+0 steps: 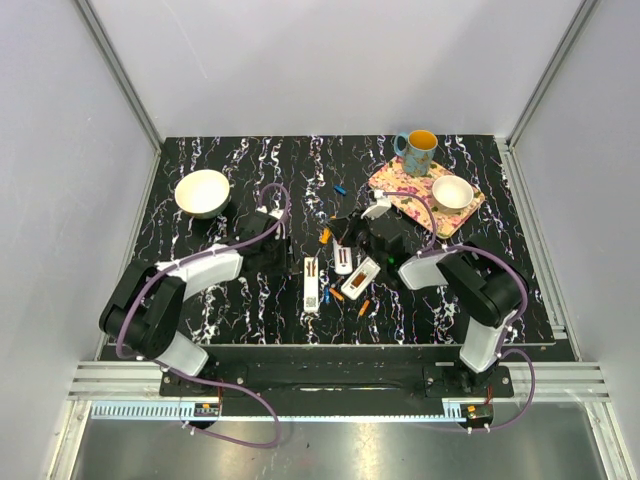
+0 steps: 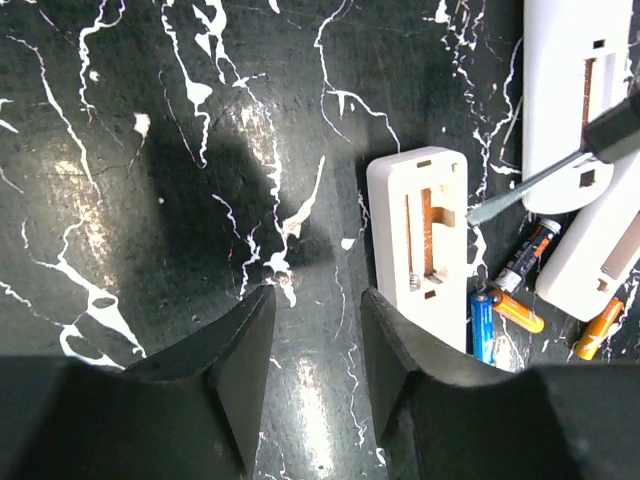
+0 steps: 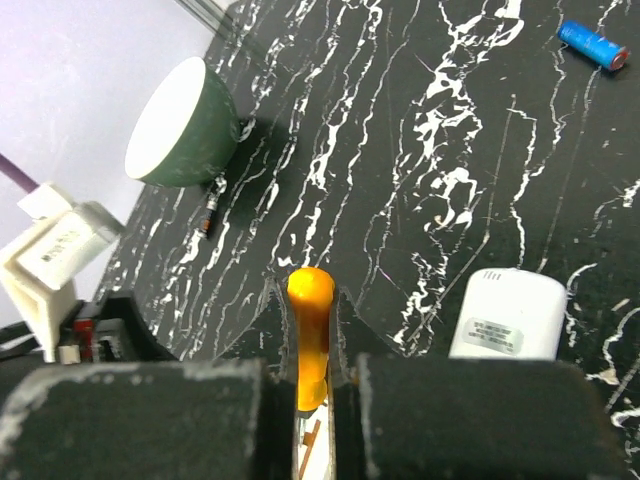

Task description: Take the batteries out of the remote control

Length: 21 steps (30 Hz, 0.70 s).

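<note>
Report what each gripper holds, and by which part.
Right gripper pinches an orange-handled tool by the handle, just below its rounded end. Left gripper: open, nothing held.

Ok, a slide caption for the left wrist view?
Left claw open over the marbled table beside an uncovered white remote, loose orange and blue batteries nearby.

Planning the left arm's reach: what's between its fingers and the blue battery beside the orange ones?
An opened white remote lies between the left fingers and that blue battery; the left wrist view shows it.
</note>
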### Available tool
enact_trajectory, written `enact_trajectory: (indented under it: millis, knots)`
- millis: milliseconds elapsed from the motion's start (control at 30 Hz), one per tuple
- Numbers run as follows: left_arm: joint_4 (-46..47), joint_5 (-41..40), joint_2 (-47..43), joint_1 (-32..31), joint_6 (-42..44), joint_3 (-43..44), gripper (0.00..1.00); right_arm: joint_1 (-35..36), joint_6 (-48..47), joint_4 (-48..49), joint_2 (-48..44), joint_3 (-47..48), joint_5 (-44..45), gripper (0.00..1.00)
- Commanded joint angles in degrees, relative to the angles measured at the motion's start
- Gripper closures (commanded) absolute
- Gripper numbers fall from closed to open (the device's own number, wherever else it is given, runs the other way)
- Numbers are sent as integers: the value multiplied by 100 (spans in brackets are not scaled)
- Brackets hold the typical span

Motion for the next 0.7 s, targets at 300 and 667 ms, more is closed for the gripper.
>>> enact_trajectory:
  millis: [300,667]
  knots:
    - [663,218,-1854,-14,208,-641,19,-45,-961,-620,-1520,-335,152,100]
    - [1991,1386,-3577,65,15,-1204,1,-1178,-960,-2095,-2804,-792,-674,100]
